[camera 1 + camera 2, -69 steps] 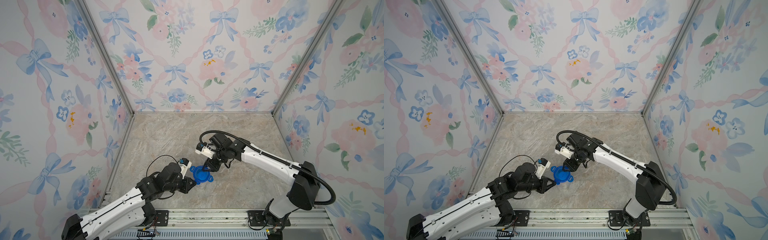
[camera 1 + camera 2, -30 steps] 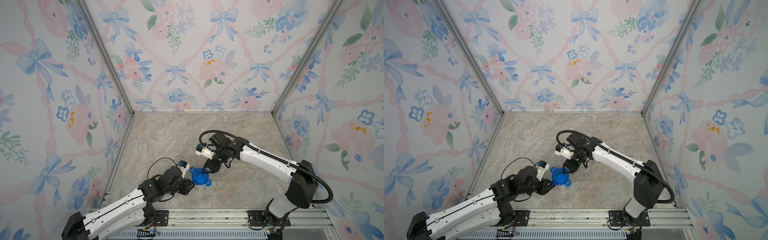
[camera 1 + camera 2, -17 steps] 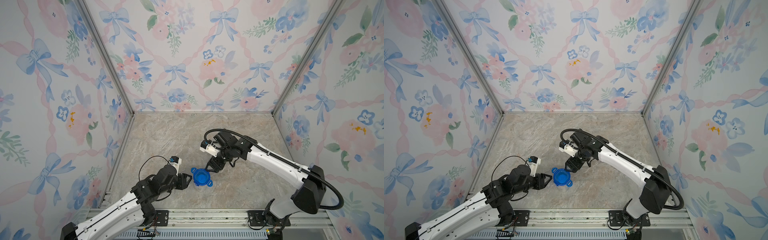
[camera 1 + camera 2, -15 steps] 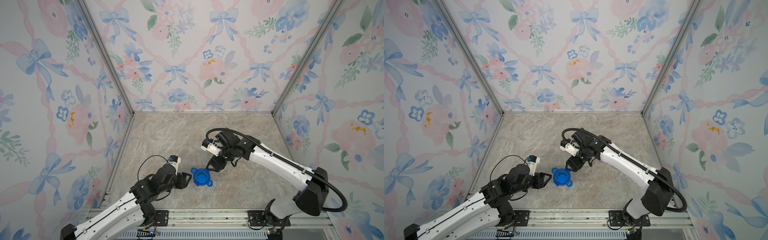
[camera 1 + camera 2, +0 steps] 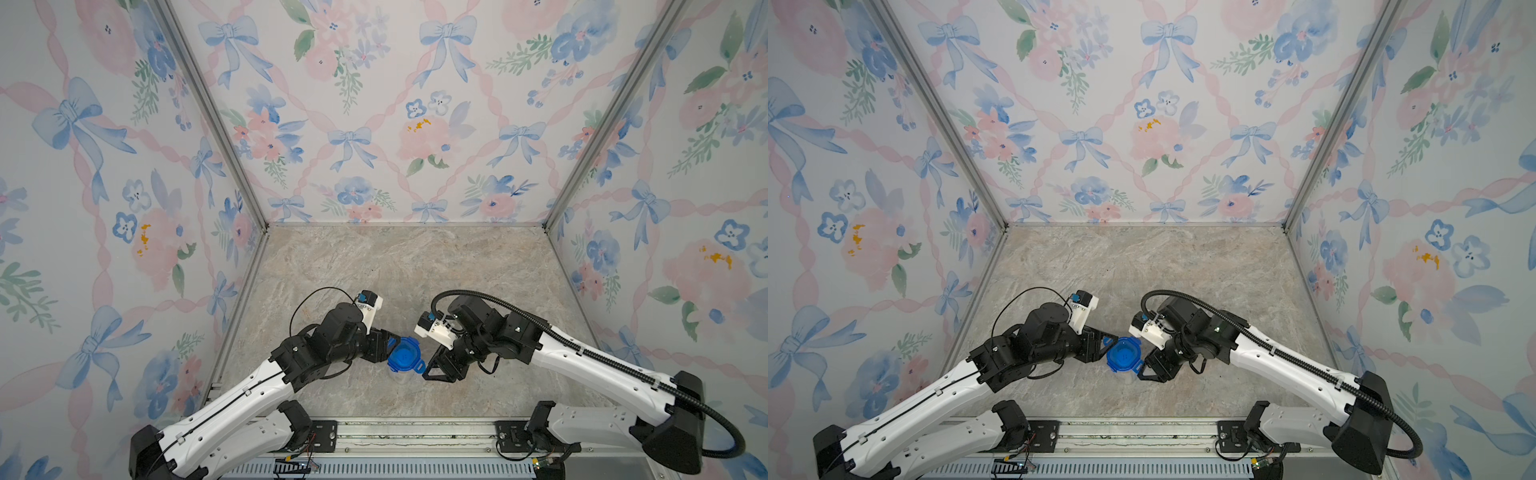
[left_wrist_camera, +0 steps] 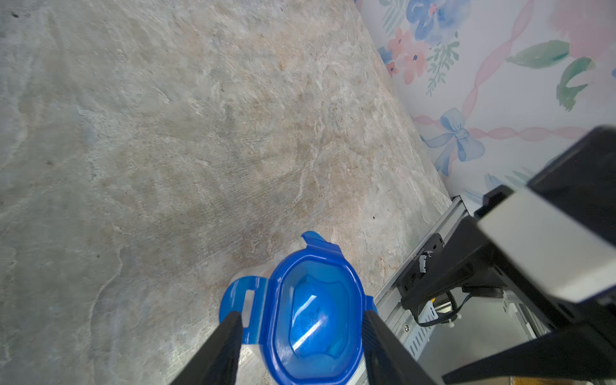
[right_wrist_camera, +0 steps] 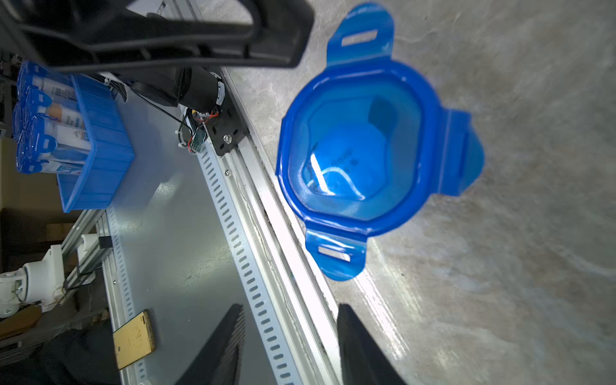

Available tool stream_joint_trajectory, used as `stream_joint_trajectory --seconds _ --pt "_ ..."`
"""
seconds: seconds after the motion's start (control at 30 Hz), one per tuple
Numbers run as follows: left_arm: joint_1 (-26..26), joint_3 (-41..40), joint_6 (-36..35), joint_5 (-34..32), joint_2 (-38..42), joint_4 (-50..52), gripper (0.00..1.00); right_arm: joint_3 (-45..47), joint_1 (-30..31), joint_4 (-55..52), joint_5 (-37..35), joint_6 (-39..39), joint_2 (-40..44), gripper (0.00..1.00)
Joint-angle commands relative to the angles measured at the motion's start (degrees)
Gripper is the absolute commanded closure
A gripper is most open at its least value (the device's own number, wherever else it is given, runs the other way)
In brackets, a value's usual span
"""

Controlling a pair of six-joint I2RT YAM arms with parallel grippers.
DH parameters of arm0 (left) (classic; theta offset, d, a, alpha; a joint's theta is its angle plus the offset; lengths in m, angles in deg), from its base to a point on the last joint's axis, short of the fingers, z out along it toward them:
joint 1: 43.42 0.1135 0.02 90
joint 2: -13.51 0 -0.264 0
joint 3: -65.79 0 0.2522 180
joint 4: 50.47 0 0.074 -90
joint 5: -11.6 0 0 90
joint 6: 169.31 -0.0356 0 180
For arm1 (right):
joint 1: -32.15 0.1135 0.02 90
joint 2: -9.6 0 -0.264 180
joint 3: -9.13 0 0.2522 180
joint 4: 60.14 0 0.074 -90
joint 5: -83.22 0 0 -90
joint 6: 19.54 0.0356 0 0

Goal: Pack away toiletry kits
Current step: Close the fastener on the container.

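A blue lid point(image 5: 404, 358) point(image 5: 1123, 353) with clip tabs sits on a translucent cup point(image 5: 400, 377) near the table's front middle. No toiletry kits show on the table, and part of the cup shows under the lid. My left gripper point(image 5: 392, 351) point(image 6: 301, 313) is open and reaches in from the left. Its two fingers flank the lid point(image 6: 313, 316), one over a tab, the other close against the rim. On the lid's right, toward the front, my right gripper point(image 5: 430, 365) point(image 7: 290, 306) stands open with nothing between its fingers. It is a short way from the lid point(image 7: 360, 150).
An aluminium rail point(image 5: 415, 428) runs along the table's front edge, in front of the cup. Off the table, the right wrist view shows a blue bin point(image 7: 96, 150) holding several lidded cups with white tubes. Patterned walls close in three sides.
Half a second ago both grippers stood back from the lid. The left has moved in again, its fingers now either side of the lid. The right has shifted toward the front, beside the lid.
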Motion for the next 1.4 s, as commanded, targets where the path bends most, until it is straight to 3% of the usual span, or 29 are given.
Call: stream_joint_trajectory --seconds 0.0,0.5,0.93,1.37 --pt "0.3 0.9 -3.6 3.3 -1.8 -1.6 0.42 0.5 0.3 6.4 2.7 4.1 -0.5 0.54" --pt "0.8 0.4 -4.9 4.1 -4.8 -2.2 0.46 1.1 0.6 9.6 3.7 2.4 -6.7 0.56" --pt "1.1 -1.7 -4.6 2.9 -4.3 -2.2 0.48 3.3 -0.3 11.1 4.5 2.3 -6.3 0.56" --pt "2.1 1.1 -7.0 1.3 -3.2 0.2 0.47 4.4 -1.7 12.9 5.9 2.4 -6.3 0.56"
